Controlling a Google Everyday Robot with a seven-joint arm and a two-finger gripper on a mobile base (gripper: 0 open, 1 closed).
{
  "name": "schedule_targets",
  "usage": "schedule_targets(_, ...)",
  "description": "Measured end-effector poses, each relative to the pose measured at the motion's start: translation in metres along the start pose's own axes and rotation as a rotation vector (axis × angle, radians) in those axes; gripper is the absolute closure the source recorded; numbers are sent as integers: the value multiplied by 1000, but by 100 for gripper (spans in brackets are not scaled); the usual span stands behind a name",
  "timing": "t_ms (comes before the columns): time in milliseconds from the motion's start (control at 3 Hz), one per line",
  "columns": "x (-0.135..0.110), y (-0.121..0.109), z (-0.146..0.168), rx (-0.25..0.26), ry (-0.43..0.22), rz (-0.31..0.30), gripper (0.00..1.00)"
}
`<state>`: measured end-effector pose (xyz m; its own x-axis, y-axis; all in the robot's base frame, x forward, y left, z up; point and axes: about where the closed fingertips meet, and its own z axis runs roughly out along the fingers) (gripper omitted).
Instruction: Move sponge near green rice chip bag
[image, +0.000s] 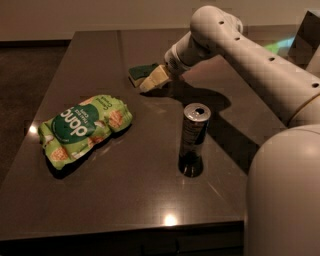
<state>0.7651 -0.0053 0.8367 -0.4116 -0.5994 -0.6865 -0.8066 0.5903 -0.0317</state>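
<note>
The sponge (138, 73), a small block with a dark green top, lies on the dark table toward the far middle. My gripper (152, 80), cream-coloured at the end of the white arm, is low over the table and right at the sponge's right edge, covering part of it. The green rice chip bag (82, 129), puffy and light green with a dark green round logo, lies flat at the left of the table, well apart from the sponge and nearer the front.
A tall dark drink can (194, 139) stands upright at the table's middle, in front of the gripper and right of the bag. The dark table (125, 200) ends at a front edge below. My white arm fills the right side.
</note>
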Motion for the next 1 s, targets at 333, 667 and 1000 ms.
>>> schedule_targets(333,-6,3,4,-22,-12,-8,16)
schedule_targets(667,-9,6,2,-43,-27,-19,39)
schedule_targets(1000,-13,11,-9,-68,-50,-45,70)
